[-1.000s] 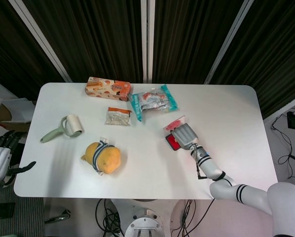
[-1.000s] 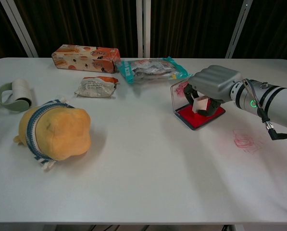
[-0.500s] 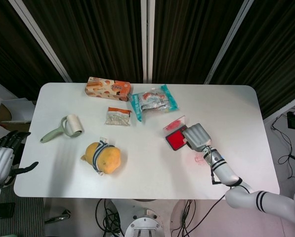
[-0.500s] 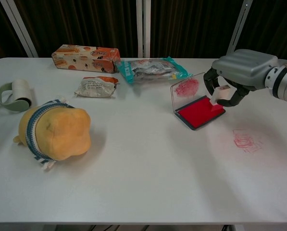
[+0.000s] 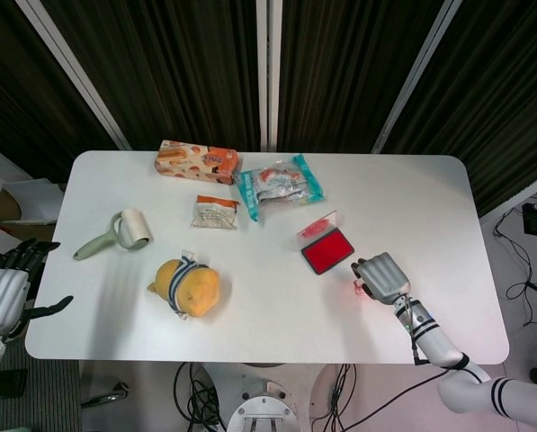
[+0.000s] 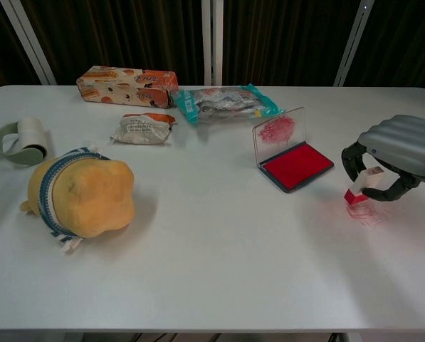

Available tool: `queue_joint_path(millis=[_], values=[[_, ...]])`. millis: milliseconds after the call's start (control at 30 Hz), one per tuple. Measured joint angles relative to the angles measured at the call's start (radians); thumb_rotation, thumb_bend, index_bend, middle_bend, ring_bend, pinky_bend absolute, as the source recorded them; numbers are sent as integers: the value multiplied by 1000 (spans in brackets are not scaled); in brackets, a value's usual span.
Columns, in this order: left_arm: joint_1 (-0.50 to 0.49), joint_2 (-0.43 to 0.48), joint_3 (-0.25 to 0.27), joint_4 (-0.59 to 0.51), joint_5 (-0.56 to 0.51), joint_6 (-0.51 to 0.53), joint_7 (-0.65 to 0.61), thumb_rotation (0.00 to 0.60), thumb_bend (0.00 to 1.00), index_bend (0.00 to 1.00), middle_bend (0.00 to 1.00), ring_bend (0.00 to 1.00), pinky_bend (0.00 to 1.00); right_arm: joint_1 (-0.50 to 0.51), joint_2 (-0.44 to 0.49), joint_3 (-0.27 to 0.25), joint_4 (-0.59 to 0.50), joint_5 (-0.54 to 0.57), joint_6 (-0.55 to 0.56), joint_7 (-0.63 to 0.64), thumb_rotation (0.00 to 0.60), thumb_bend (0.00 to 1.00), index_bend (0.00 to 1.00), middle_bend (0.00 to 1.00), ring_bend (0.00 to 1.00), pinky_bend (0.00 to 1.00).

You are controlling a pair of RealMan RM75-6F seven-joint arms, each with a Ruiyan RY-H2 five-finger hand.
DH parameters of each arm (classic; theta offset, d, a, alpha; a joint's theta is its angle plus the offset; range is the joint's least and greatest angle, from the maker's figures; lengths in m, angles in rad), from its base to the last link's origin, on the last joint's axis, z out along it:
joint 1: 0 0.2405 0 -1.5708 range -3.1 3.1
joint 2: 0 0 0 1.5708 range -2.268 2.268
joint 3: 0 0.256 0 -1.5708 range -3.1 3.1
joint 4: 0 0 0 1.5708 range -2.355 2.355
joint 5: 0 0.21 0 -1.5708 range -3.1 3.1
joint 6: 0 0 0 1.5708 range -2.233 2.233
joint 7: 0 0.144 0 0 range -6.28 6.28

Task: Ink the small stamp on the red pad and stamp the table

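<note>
The right hand [image 6: 396, 157] was curled down over the small white stamp with a red base [image 6: 360, 191], pinching it between thumb and fingers, the red face held at the white desk [image 6: 219, 256] right over a faint red smear of ink [image 6: 369, 216]; whether it quite touched I couldn't tell. Inward of that hand, just beside it, lay the open red ink pad [image 6: 296, 165] with its clear lid [image 6: 278, 131] propped upright. Bare desk ran from the hand toward the near edge and the right-hand corner.

Beyond the pad sat a teal snack packet [image 6: 223, 102], an orange biscuit box [image 6: 125, 84] and a small foil sachet [image 6: 142, 127]. Well off across the desk were a yellow plush toy with a striped band [image 6: 80, 197] and a pale green lint roller [image 6: 23, 142].

The left hand [image 5: 5, 290] hung off the desk's far end, fingers apart, holding nothing.
</note>
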Motion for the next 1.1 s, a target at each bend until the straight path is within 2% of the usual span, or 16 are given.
queue_joint_path(millis=[533, 767, 1100], values=[[6, 2, 0, 6, -2, 9, -9, 493, 123, 164, 189, 118, 210, -9, -20, -2, 29, -9, -37, -17, 600, 344, 518, 486, 753, 944], [6, 2, 1, 8, -2, 7, -14, 494, 123, 165, 189, 118, 210, -10, -5, -6, 15, -11, -56, -26, 600, 296, 382, 398, 752, 944], [4, 7, 0, 5, 0, 7, -14, 494, 123, 165, 189, 118, 210, -14, 18, -4, -12, -9, -64, -41, 600, 289, 236, 313, 751, 943]])
